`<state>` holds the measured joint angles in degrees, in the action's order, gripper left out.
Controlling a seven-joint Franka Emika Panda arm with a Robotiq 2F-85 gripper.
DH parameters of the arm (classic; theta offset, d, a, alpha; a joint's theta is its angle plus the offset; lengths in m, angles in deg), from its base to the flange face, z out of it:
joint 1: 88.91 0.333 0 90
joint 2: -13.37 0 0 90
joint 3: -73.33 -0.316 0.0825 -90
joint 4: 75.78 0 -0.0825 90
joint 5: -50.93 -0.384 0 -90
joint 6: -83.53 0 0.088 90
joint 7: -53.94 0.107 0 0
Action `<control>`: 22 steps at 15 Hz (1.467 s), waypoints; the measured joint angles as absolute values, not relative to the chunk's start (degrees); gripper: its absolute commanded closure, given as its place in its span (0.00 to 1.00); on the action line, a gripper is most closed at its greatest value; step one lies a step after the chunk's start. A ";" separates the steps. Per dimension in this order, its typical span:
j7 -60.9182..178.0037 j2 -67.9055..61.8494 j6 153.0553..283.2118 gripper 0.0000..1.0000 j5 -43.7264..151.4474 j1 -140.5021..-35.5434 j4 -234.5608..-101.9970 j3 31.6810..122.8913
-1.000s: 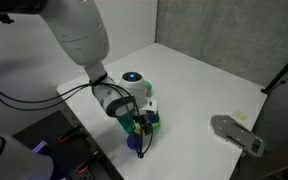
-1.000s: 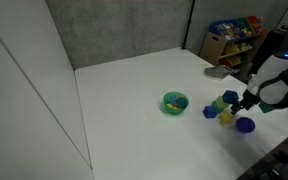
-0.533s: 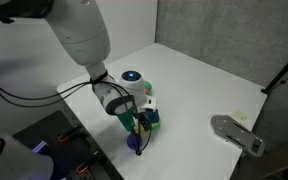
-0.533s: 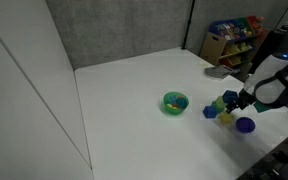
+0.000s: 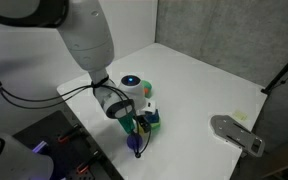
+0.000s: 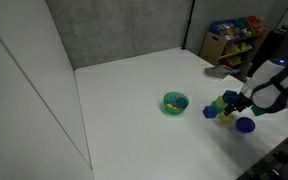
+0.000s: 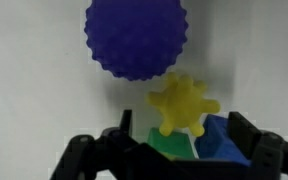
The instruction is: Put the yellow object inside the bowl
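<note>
Reach-to-grasp step. Jaws spread, yellow piece (image 7: 184, 105) between them on the counter (image 6: 124, 90), at 9 o'clock of ball (image 7: 136, 38), against blocks (image 7: 222, 142). Next: descend, pinch yellow only, carry to bowl (image 6: 175, 103) at 9 o'clock.

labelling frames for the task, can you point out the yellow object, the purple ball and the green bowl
yellow object (image 7: 184, 105), wrist view, centre of its star-like body
purple ball (image 7: 136, 38), wrist view, middle of its bumpy surface
green bowl (image 6: 174, 112), in an exterior view, its near outer wall
</note>
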<state>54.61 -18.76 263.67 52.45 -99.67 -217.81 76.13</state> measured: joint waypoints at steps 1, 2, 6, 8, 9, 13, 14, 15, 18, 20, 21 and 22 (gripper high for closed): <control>54.61 -19.23 263.77 0.44 52.45 -99.67 -217.56 76.12; 54.61 -19.64 263.81 0.53 52.45 -99.67 -217.35 76.13; 54.61 -20.84 263.91 0.84 52.45 -99.66 -216.49 76.16; 54.61 -20.97 264.24 0.91 52.45 -99.49 -216.29 76.18; 54.61 -20.97 264.54 0.96 52.45 -99.23 -216.24 76.24; 54.61 -21.16 265.68 0.96 52.45 -97.38 -216.21 78.12; 54.61 -21.19 265.81 0.95 52.45 -97.13 -216.21 78.36; 54.61 -21.19 265.81 0.95 52.45 -97.11 -216.22 78.34; 54.48 -20.58 265.27 0.95 52.45 -97.12 -216.53 77.67; 54.40 -19.05 263.52 0.95 52.45 -97.23 -217.02 76.56; 54.39 -17.99 262.36 0.95 52.45 -97.35 -217.19 75.85; 54.38 -16.63 260.91 0.95 52.45 -97.42 -217.35 75.11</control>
